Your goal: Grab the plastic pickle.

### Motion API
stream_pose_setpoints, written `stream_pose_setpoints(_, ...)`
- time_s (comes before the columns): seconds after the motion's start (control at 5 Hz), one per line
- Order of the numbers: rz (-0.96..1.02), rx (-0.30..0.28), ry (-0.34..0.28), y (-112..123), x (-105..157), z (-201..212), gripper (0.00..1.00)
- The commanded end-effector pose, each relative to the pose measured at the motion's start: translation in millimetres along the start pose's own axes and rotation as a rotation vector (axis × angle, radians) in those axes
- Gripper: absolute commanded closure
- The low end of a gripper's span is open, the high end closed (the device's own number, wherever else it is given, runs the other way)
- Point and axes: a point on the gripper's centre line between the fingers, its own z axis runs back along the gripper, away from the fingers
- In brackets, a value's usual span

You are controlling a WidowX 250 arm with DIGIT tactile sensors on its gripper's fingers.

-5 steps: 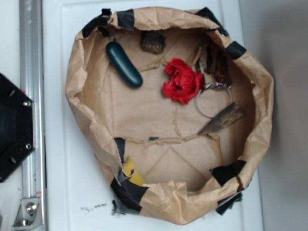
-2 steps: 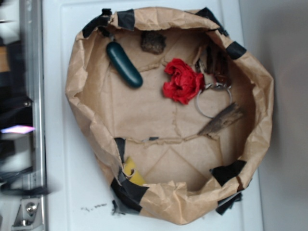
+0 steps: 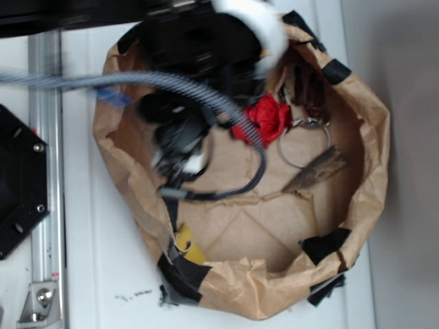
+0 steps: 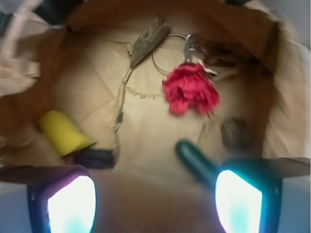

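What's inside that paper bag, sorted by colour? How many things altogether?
Green: 1, plastic pickle
Red: 1, crumpled cloth
Yellow: 1, yellow piece
Brown: 2, wood piece and rough chunk
Silver: 1, metal ring
Total: 6

In the exterior view we see the blurred arm (image 3: 199,75) at upper left covering the plastic pickle entirely. In the wrist view the plastic pickle (image 4: 194,160) is soft, its lower end hidden behind a fingertip (image 4: 243,199), itself cut by the bottom edge.
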Motion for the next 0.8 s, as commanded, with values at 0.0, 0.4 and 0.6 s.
stream_pose_setpoints(0.0, -0.258, 0.058, -0.010, 12, -15, -65, 0.00)
stream_pose_setpoints(0.4, -0.256, 0.190, 0.000, 25, -31, -93, 0.00)
stream_pose_setpoints(0.6, -0.222, 0.170, 0.012, 33, -37, -107, 0.00)
